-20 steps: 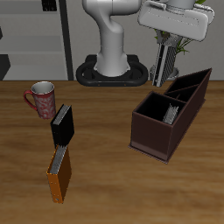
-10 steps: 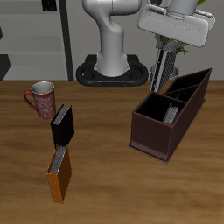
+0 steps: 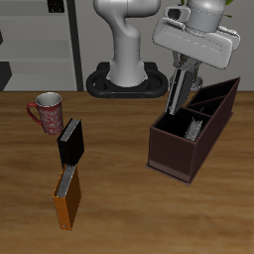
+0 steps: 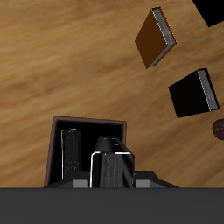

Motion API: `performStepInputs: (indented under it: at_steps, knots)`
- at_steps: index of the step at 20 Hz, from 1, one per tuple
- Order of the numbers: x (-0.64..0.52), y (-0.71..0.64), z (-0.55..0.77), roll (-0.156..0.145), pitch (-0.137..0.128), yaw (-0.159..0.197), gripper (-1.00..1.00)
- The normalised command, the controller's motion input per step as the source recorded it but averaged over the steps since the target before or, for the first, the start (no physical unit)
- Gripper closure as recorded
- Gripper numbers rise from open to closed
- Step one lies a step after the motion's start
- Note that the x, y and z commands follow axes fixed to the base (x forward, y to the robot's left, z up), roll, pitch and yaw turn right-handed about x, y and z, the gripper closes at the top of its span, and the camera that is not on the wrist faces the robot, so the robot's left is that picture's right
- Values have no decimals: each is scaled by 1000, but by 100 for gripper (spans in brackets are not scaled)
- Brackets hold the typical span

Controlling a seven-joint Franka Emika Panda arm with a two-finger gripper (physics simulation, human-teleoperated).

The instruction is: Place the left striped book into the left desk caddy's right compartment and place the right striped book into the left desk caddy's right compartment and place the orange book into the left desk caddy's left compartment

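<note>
**Striped book held above caddy**

No writing is legible. Plain orange book (image 3: pixel 67 198) lies near the table's front edge. Farther along, the gripper (image 3: pixel 181 97) clamps a black-and-grey striped book (image 3: pixel 180 87) upright over the dark maroon-brown desk caddy (image 3: pixel 179 151), where its twin (image 3: pixel 194 127) stands.

Left desk caddy (image 3: pixel 184 149): dark maroon-brown. Striped book (image 3: pixel 180 87) in gripper: black w/ light-grey lengthwise stripes; twin (image 3: pixel 194 127) inside caddy, same pattern. Orange book (image 3: pixel 65 201): plain orange cover, grey page edges. Black book (image 3: pixel 70 143): plain black. Mug (image 3: pixel 47 111): red-and-white pattern. Table (image 3: pixel 119 198): brown wood grain.
</note>
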Motion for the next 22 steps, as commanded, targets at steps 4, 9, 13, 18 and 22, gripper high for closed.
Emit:
performStepInputs:
  at_steps: [4,9,13,18,22]
  knots:
    - [63,63,-92,8,13,-8,100]
    - [33,26,-69,5,9,-6,100]
    - [24,19,-1,2,-10,-4,100]
    - [139,-6,-81,-3,5,-12,100]
    - [89,2,-127,-3,23,-7,100]
